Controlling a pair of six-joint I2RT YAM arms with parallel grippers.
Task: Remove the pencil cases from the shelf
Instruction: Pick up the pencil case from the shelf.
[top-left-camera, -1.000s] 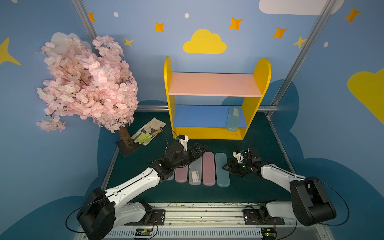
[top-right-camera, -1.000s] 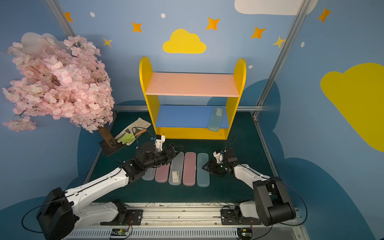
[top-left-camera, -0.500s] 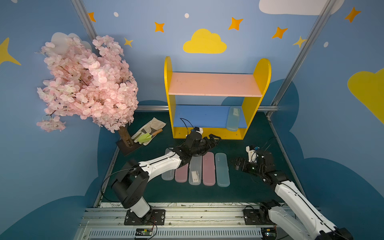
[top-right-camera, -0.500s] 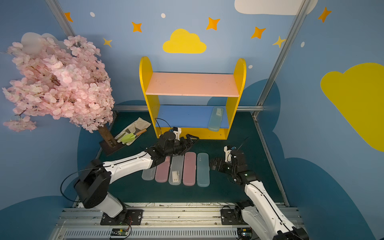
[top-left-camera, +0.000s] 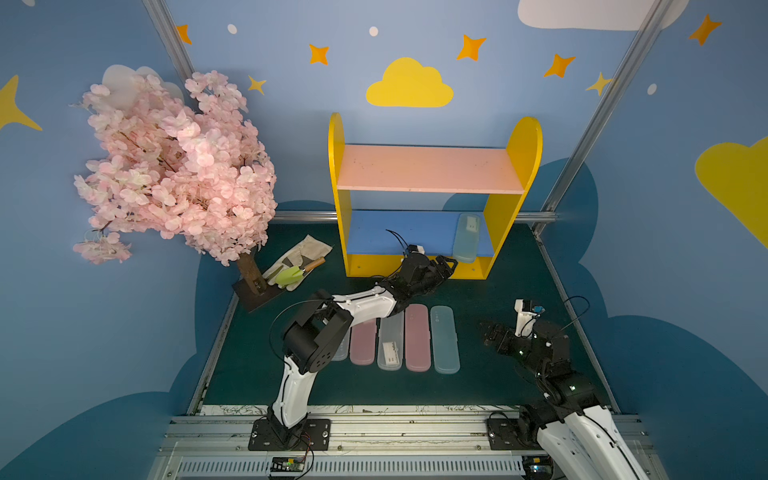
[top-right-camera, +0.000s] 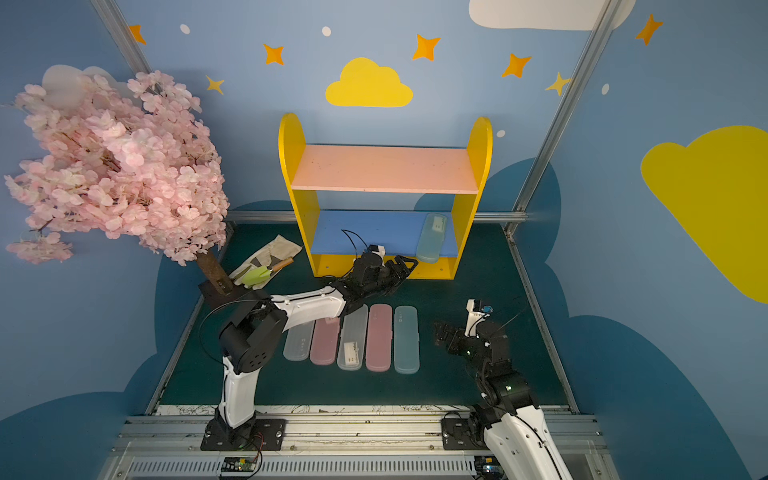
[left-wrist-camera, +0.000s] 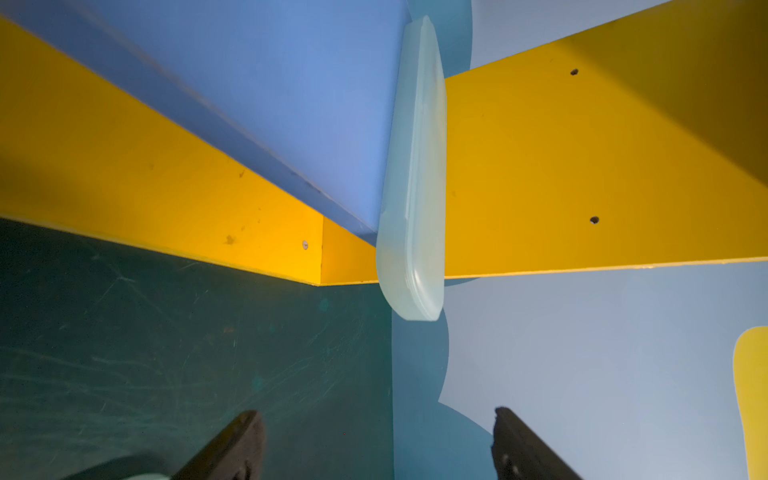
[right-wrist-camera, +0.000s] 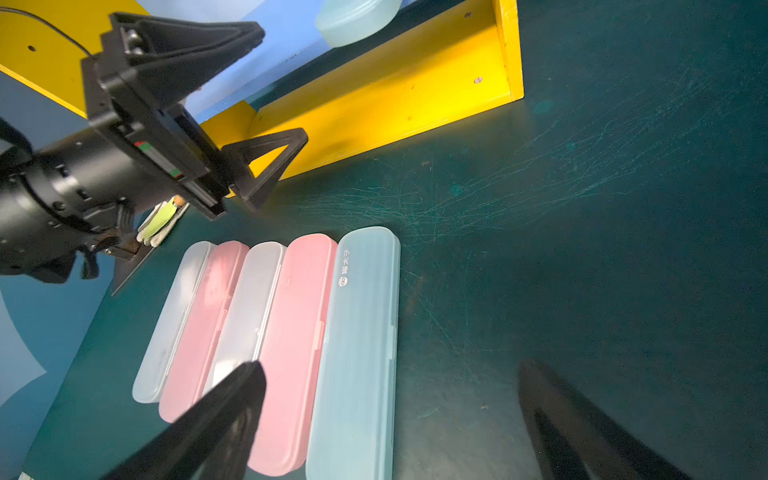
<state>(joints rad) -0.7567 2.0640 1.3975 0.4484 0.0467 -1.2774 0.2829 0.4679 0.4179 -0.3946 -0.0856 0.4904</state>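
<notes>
Because the last pale teal pencil case (top-left-camera: 467, 239) lies on the blue lower board (top-left-camera: 399, 232) of the shelf (top-left-camera: 428, 168), close beside the yellow side panel (top-left-camera: 505, 224) with its rounded front end hanging over the edge, I think the grasp is risky. Its frosted plastic looks smooth and slim, so it may slip or swing if caught only at the tip, and one jaw may knock the wooden panel. The left jaws stand wide open and empty just before it, not touching. Five other cases (top-left-camera: 417, 336) lie in a tight row on the scratched dark green worktop (top-left-camera: 498, 282). The right jaws, also wide open and empty, hover near that row.
</notes>
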